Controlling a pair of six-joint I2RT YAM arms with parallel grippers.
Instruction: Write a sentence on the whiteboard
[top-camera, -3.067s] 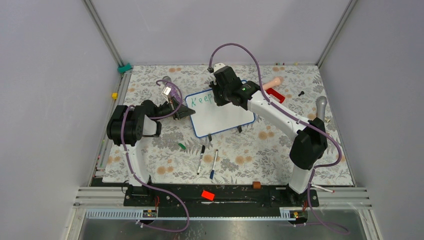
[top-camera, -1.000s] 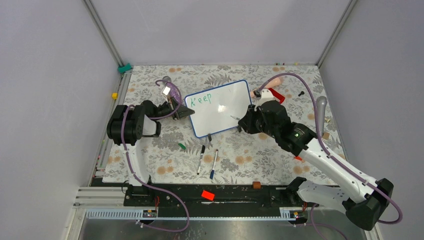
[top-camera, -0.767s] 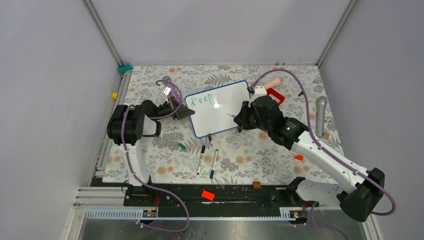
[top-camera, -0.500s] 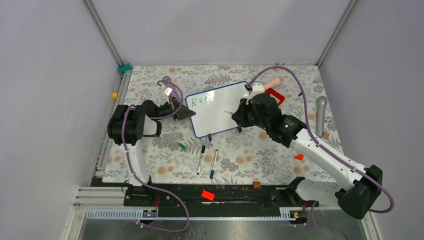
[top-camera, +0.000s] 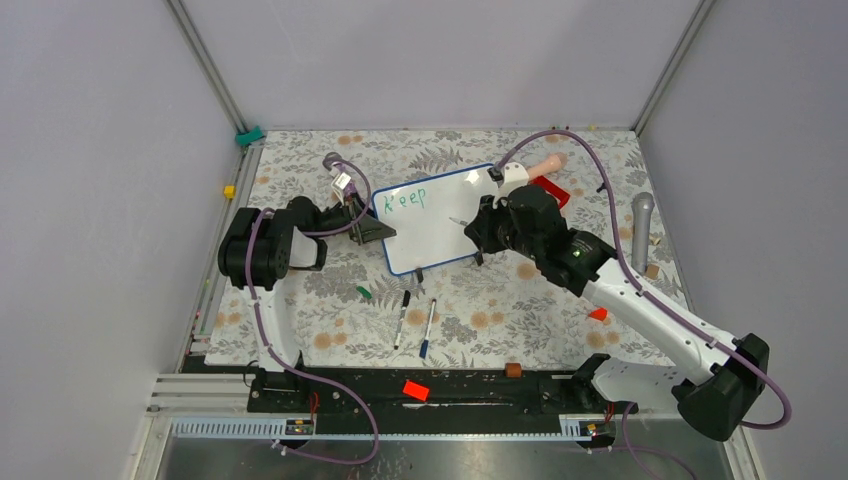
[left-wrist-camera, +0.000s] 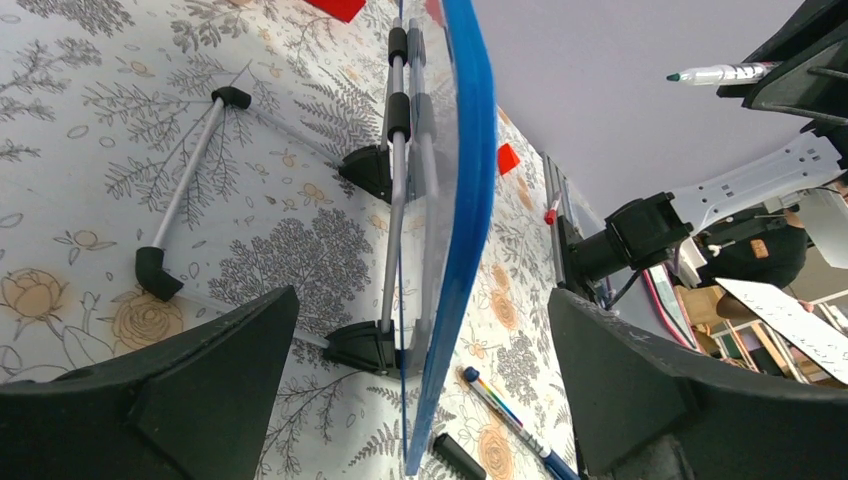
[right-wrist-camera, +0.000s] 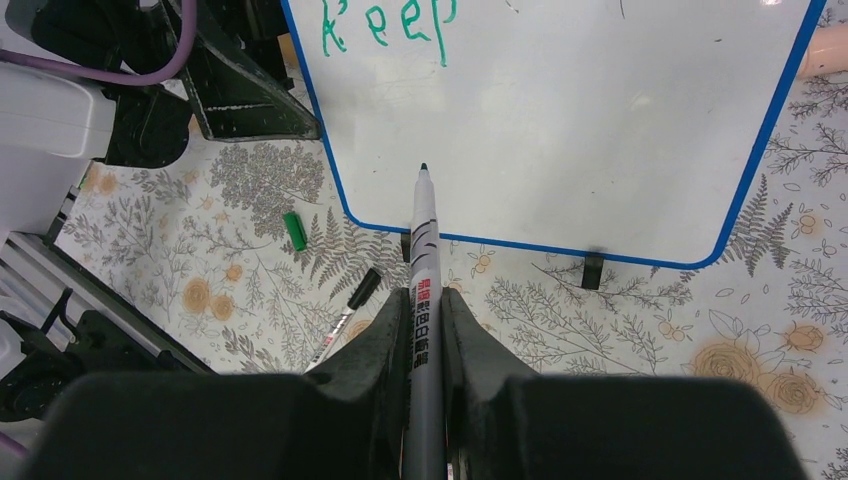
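I see only "Keep" on the whiteboard standing mid-tabletop (most of the sentence unwritten), right end effector clamped on the marker, left end effector gaping around the board's edge.

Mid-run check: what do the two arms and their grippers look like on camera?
The left arm and right arm pair white links with black joint housings; a purple cable runs along each. The right arm has a small green light. The left gripper and right gripper have matte black wedge-shaped fingers.
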